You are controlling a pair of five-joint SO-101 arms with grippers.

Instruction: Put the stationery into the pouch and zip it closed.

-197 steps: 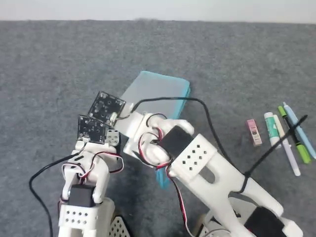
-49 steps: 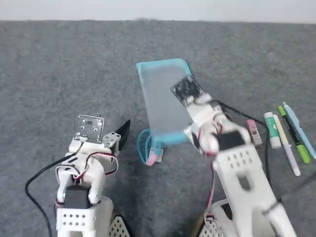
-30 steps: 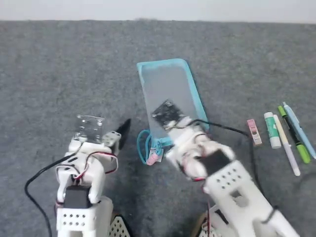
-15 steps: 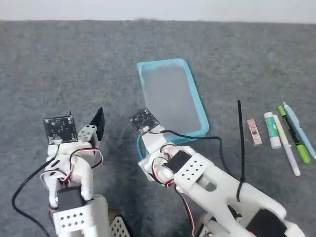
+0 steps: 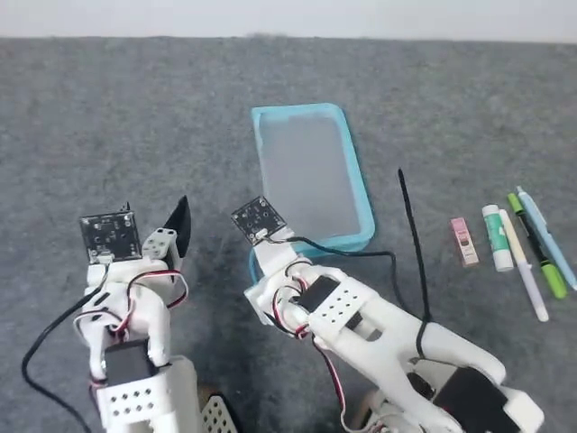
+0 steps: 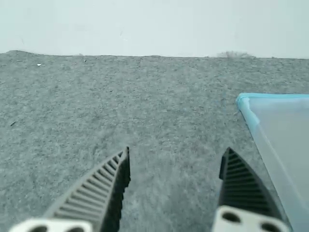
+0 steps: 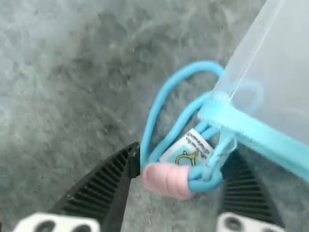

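The pouch (image 5: 311, 176) is translucent with a blue edge and lies flat mid-table; one corner shows beside my left gripper's fingers (image 6: 280, 130). Its pink zipper pull (image 7: 166, 179) and blue cord loop (image 7: 164, 111) sit at the near-left corner. My right gripper (image 7: 183, 157) is open, one finger on each side of the pull. The right arm (image 5: 325, 302) reaches in from the lower right. My left gripper (image 6: 177, 153) is open and holds nothing, left of the pouch (image 5: 167, 230). The stationery lies at the far right: a pink eraser (image 5: 463, 241), a glue stick (image 5: 495, 236), a white pen (image 5: 525, 271), a green marker (image 5: 541, 248) and a blue pen (image 5: 552, 236).
The grey carpet (image 5: 108, 117) covers the whole table up to a pale wall at the back. A black cable (image 5: 413, 244) from the right arm arcs between the pouch and the stationery.
The right arm swung from over the pouch down to its near-left corner, and the pouch has turned a good deal. The left arm drew back to the left about a second ago and has since held still.
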